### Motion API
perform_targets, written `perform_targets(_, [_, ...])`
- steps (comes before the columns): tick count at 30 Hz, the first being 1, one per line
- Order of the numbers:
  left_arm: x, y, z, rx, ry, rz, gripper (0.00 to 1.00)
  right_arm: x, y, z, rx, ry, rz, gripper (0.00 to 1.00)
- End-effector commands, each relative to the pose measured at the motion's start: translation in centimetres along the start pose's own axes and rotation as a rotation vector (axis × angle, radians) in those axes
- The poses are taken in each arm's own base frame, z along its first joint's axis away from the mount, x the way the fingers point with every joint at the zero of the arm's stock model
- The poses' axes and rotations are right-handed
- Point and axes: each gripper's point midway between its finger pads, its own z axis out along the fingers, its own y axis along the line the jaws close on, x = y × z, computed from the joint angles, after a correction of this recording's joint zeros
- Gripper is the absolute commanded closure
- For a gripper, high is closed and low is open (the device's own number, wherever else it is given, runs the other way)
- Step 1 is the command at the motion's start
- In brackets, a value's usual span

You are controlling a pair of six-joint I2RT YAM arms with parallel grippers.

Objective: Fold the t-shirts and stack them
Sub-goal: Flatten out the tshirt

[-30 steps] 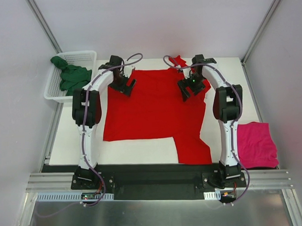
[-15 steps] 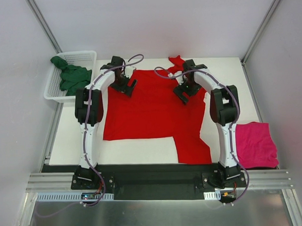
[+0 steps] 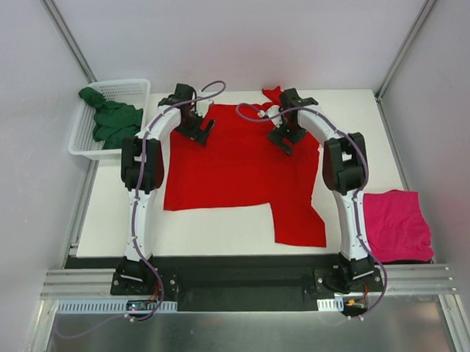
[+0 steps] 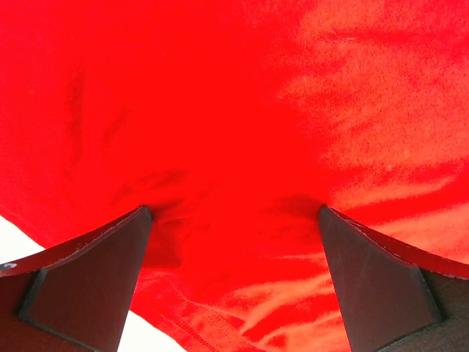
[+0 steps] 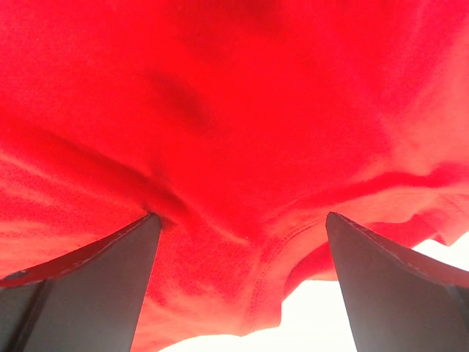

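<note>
The bright red t-shirt [image 3: 239, 172] lies spread flat on the white table [image 3: 113, 219], one part reaching toward the near edge at the right. My left gripper [image 3: 200, 132] is open, its fingers pressed onto the shirt's far left part; the cloth fills the left wrist view [image 4: 234, 110] between the spread fingertips [image 4: 110, 257]. My right gripper [image 3: 285, 140] is open on the far right part, by a stitched hem [image 5: 293, 249]. The dark green tee [image 3: 111, 122] is crumpled in the basket. The magenta-pink tee [image 3: 396, 224] lies folded at the near right.
A white plastic mesh basket [image 3: 131, 82] stands on the table's far left corner. A red sleeve tip [image 3: 273, 93] sticks out at the far edge. Grey walls with metal posts close in the left, right and back.
Both grippers have moved toward the far edge, the right one also leftward. The red t-shirt has slid away from the near edge with them.
</note>
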Motion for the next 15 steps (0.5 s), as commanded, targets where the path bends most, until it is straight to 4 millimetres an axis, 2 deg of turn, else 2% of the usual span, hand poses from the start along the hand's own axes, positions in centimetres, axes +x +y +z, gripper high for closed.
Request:
perform_targets(1, [1.0,0.2,0.6,0.01,0.044,0.018,0.01,-0.8,-2.0,1.6,0.063,0.002,-0.029,0.0])
perform_targets(4, [0.9,0.2,0.5,0.013,0.043,0.016,0.01,-1.0,-2.2,1.6,0.058,0.006,-0.036,0.0])
perform_targets(8, [1.3,0.1,0.2,0.012,0.055,0.014,0.01,-0.4,-1.1,0.6,0.019,0.017,-0.026,0.0])
perform_targets(10, [1.3,0.0,-0.2,0.014,0.052,0.01,0.01,0.8,0.3,0.5,-0.026,0.045,-0.02,0.0])
perform_targets(11, [1.4,-0.2,-0.5,0.018,0.054,0.002,0.01,0.7,0.5,-0.5,-0.034,0.03,-0.015,0.0])
perform_targets(12, [1.5,-0.3,-0.6,0.018,0.054,-0.003,0.01,1.7,1.4,-0.2,-0.058,0.053,-0.015,0.0])
perform_targets(15, [2.1,-0.5,-0.7,0.019,0.068,-0.012,0.01,2.7,3.1,-1.0,-0.095,0.067,-0.025,0.0])
